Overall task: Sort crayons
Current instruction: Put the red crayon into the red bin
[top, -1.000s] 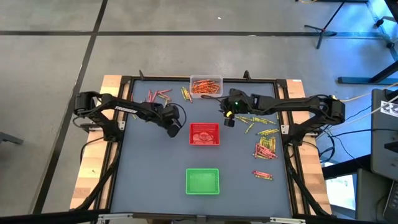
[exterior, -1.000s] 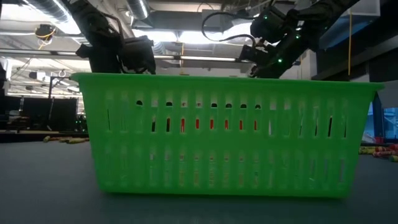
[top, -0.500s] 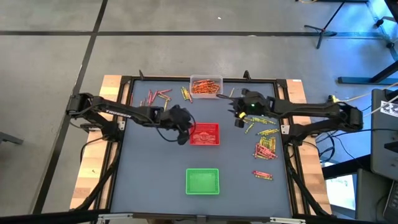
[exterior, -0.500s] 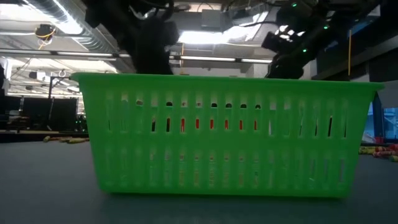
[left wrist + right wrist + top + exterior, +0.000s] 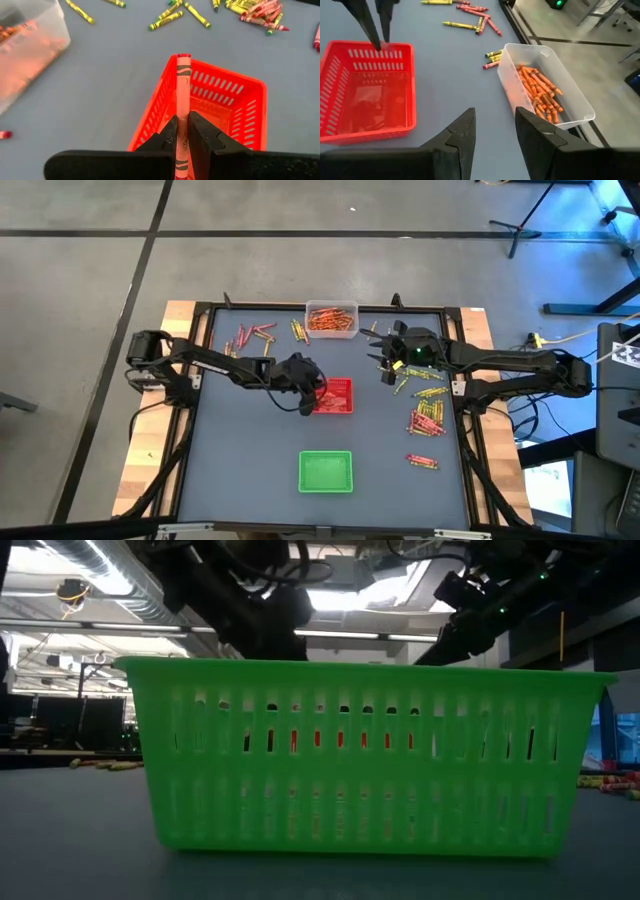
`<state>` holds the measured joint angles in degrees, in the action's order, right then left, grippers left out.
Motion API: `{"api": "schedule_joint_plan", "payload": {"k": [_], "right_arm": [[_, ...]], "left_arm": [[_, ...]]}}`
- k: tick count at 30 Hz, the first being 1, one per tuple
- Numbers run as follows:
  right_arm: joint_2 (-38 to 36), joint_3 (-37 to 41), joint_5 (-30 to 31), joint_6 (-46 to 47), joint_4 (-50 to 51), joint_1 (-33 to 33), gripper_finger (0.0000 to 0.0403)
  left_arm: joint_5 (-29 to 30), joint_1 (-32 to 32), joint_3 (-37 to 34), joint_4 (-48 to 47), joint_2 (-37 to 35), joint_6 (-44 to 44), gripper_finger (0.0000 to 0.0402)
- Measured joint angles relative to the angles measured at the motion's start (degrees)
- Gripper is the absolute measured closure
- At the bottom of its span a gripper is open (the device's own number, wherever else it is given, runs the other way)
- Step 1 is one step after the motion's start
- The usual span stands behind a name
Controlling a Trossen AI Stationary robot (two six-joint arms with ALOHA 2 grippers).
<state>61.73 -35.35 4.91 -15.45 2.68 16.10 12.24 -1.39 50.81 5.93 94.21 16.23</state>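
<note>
Your left gripper (image 5: pixel 182 131) is clamped on a red crayon (image 5: pixel 182 95), holding it over the corner of the red tray (image 5: pixel 338 395) near the middle of the table (image 5: pixel 240 460). Your right gripper (image 5: pixel 495 127) hangs with its fingers apart and nothing between them, near the clear tray (image 5: pixel 560 85) of orange crayons (image 5: pixel 540 95) at the far edge. In the low view the green tray (image 5: pixel 365 755) blocks nearly everything, so both grippers' tips are hidden there.

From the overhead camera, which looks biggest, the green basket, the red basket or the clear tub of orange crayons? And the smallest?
Largest to smallest, as seen from overhead:
1. Square green plastic basket
2. Clear plastic tub of orange crayons and red slotted plastic basket: they look about alike, and the left gripper covers the red basket's edge, so I won't rank them.
</note>
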Motion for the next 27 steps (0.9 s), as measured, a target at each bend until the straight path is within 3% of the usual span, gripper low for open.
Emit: {"api": "schedule_joint_plan", "payload": {"k": [10,13,18,23,27], "right_arm": [[0.0,0.0,-0.8,-1.3,-1.5,0.0,0.0265],[0.0,0.0,-2.2,-1.3,-1.9,0.0,0.0265],[0.0,0.0,-3.0,-1.5,-3.0,0.0,0.0265],[0.0,0.0,-3.0,-1.5,-3.0,0.0,0.0265],[0.0,0.0,-3.0,-1.5,-3.1,0.0,0.0265]], "left_arm": [[1.4,0.0,0.0,0.3,1.0,1.1,0.0383],[-2.2,0.3,0.0,-0.4,1.0,1.3,0.0367],[-2.6,0.4,0.0,-1.1,1.0,1.7,0.0326],[-3.3,-0.6,0.0,-3.1,-3.2,1.2,0.0308],[1.8,-1.9,0.0,-7.3,-8.4,-1.3,0.0311]]}}
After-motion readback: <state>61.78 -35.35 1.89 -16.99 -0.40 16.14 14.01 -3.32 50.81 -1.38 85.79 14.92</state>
